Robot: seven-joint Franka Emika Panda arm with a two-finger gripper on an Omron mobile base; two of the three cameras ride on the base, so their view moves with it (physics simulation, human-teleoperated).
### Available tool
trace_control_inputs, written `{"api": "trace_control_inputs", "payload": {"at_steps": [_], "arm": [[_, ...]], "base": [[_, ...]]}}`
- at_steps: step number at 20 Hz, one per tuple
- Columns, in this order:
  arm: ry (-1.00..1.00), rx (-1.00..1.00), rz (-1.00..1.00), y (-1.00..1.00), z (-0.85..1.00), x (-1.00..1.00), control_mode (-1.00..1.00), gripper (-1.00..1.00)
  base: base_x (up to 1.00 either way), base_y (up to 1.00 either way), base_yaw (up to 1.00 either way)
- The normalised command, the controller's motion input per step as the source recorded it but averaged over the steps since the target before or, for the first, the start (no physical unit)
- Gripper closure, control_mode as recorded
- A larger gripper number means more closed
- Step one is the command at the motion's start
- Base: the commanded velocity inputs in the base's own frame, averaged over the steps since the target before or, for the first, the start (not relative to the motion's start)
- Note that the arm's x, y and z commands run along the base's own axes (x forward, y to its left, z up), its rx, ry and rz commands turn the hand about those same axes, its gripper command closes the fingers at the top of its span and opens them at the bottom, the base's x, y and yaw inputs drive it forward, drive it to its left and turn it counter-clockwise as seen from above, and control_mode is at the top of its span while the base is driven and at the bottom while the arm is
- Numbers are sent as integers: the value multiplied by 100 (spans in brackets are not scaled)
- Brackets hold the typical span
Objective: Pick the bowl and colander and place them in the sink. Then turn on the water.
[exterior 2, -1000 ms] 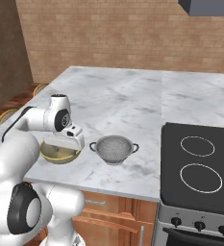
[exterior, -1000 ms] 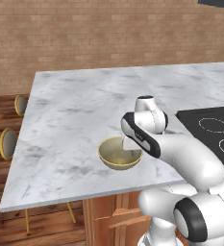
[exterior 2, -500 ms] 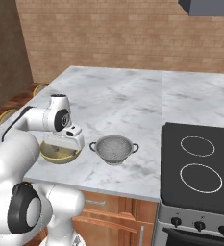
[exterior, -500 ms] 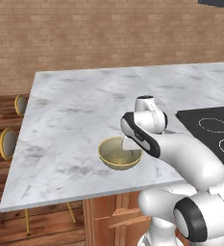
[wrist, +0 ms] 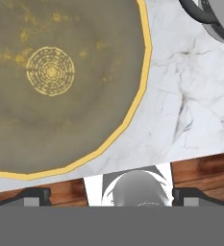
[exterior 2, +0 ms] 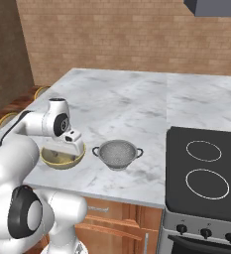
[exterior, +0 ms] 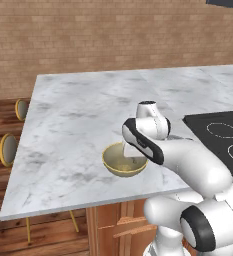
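Note:
The yellow-tan bowl [exterior: 119, 162] [exterior 2: 57, 158] sits near the front edge of the marble counter [exterior: 88, 115]. My gripper [exterior: 131, 159] [exterior 2: 73, 149] hangs low over the side of the bowl nearest the colander, open, with nothing between its fingers. In the hand view the bowl [wrist: 56, 77] spreads across the upper left, and its golden rim curves down towards my gripper [wrist: 113, 196]. The grey colander [exterior 2: 117, 154] [wrist: 220, 20] stands upright on the counter, a short gap to the right of the bowl. The sink is out of view.
A black stovetop [exterior 2: 206, 171] [exterior: 222, 134] with ring marks lies to the right of the colander. The counter's front edge [exterior: 88, 207] runs close below the bowl. Two stools [exterior: 8, 149] stand beyond the counter's left end. A brick wall is behind.
The hand has eased down slightly toward the bowl. Bowl and colander have not moved, and the jaws stay wide.

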Motion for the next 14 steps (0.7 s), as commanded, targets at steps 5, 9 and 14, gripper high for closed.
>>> {"api": "trace_control_inputs", "payload": {"at_steps": [5, 9, 14], "arm": [[0, 0, -2, 1, -14, 0, -100, -100], [0, 0, -5, 0, -16, 0, -100, -100], [0, 0, -9, 0, -10, 0, -100, -100]], "base": [[0, 0, 0], [0, 0, 0], [0, 0, 0]]}}
